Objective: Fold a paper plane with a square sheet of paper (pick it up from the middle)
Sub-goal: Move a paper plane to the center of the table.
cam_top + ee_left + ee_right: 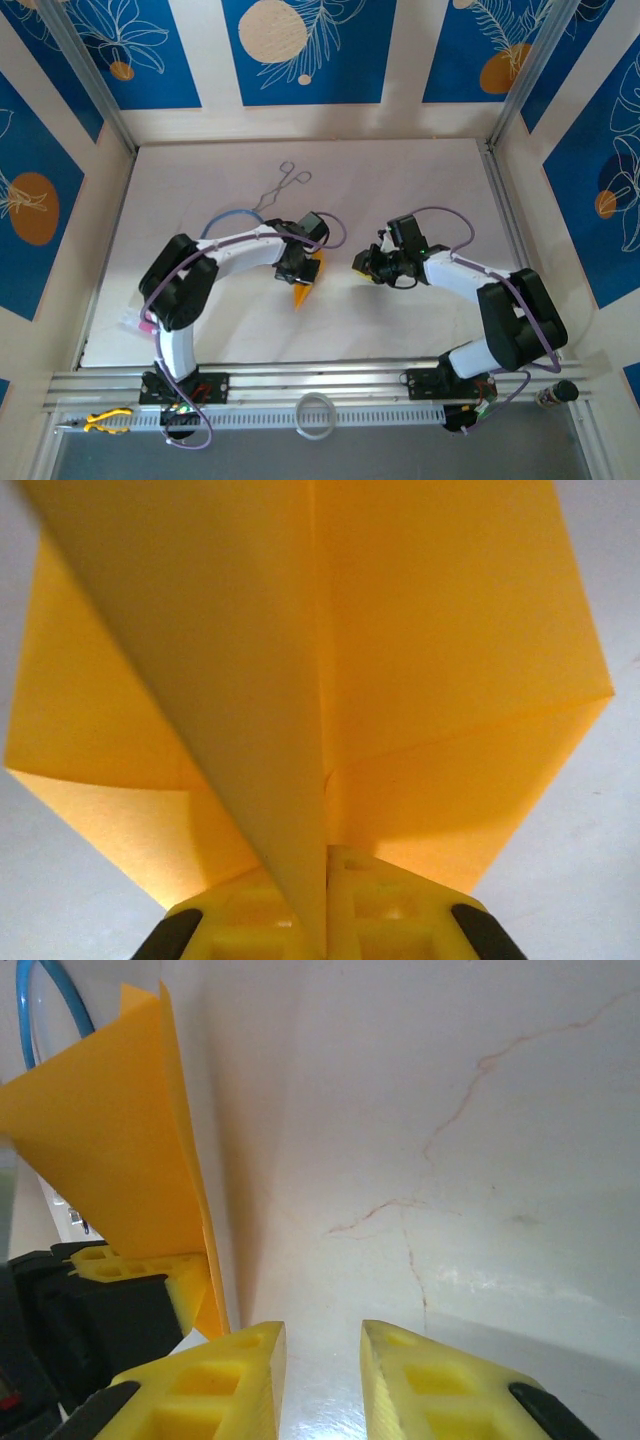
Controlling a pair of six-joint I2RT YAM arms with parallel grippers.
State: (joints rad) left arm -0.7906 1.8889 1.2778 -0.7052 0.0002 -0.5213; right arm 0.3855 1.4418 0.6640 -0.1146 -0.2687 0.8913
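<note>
**Left jaws pinch the folded paper, right jaws empty**

The left gripper point(297, 262) sits near the middle of the desk point(420, 180), its jaws closed on the paper plane point(303, 285). In the left wrist view the yellow fingers point(390, 920) meet on the central ridge of the orange-yellow sheet point(420, 630), with 2 folded flaps spreading to either side. From above, the paper's pointed end aims toward 7 o'clock, just below the jaws.

The right gripper point(362, 264) hangs at 3 o'clock from the paper, near it but apart. Its jaws stand a narrow way apart point(322, 1360) over bare desk, holding and touching nothing. The paper point(100, 1150) rises at their 10 o'clock.

Metal forceps point(282, 187) lie at 12 o'clock from the left gripper.
</note>
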